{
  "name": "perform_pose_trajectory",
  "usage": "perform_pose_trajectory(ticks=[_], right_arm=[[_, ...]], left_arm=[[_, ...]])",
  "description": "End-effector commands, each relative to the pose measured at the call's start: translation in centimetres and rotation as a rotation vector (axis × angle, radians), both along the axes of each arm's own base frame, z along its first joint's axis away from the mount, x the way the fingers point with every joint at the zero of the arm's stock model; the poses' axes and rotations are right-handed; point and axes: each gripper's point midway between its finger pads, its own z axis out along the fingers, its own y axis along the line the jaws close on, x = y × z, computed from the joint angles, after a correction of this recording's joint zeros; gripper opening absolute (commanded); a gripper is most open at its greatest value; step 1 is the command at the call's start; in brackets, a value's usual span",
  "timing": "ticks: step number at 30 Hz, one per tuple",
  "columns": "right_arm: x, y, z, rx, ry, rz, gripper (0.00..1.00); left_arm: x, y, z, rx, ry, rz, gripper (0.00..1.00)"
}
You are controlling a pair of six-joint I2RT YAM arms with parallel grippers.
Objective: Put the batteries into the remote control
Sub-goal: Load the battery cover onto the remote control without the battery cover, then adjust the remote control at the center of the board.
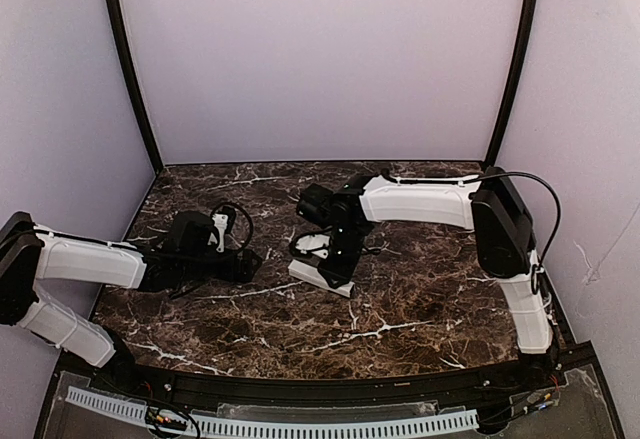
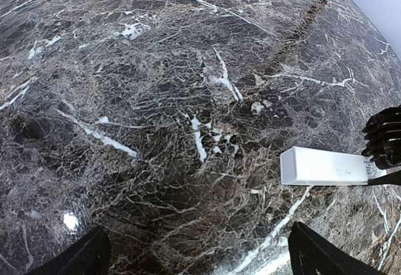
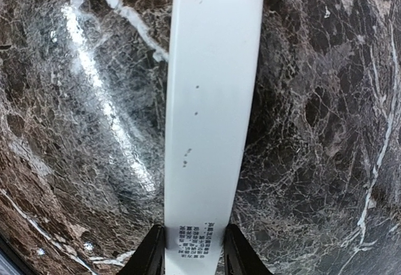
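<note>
Remote control (image 3: 213, 99) flat on table (image 1: 430, 299), right jaws clamped on its long edges; left jaws apart nearby

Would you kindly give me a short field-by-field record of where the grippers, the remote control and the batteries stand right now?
remote control: white bar lying near the middle of the table
right gripper: closed on the remote control's labelled end
left gripper: open, holding nothing, low over the table to the left of the remote control
batteries: not seen in any view
</note>
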Motion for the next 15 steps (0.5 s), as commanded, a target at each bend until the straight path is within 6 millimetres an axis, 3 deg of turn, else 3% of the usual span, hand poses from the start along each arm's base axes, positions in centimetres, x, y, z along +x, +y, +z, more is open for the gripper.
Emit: perform_pose_trajectory(ticks=[1, 9, 15], right_arm=[[-0.34, -0.14, -1.2, -0.04, 0.016, -0.002, 0.34], [-0.31, 0.0, -1.16, -0.037, 0.018, -0.004, 0.41], [-0.04, 0.39, -1.65, -0.037, 0.018, 0.0, 0.38]], left_arm=[[-0.24, 0.35, 0.08, -0.008, -0.005, 0.001, 1.0], [-0.2, 0.29, 0.06, -0.009, -0.007, -0.001, 1.0], [-0.23, 0.39, 0.19, -0.022, -0.005, 0.006, 1.0]])
